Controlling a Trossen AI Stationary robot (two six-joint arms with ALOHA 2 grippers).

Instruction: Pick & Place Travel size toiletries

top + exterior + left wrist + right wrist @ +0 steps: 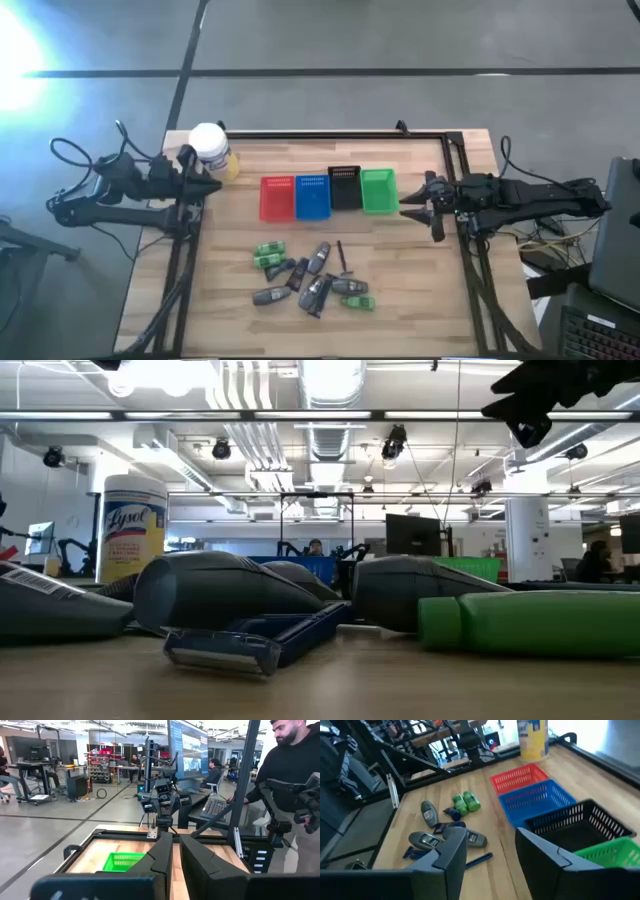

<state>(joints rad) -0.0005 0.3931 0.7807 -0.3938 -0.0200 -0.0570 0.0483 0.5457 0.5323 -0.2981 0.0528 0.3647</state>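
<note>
The travel size toiletries lie in a loose heap (310,275) on the near middle of the wooden table. They are green little bottles (268,254) (465,802), dark grey oblong tubes (318,258) (427,812) and a thin dark stick (342,258). All of them rest on their sides. My left gripper (210,187) (176,845) hovers shut at the table's far left, beside the yellow jar. My right gripper (412,204) (490,845) hangs open above the table's right side, next to the green tray, with nothing between its fingers.
A row of trays sits across the table's middle: red (277,197), blue (312,195), black (344,187) and green (378,190). The white-capped yellow jar (210,148) (133,525) stands at the far left corner. A person (285,770) stands beyond the table's right side.
</note>
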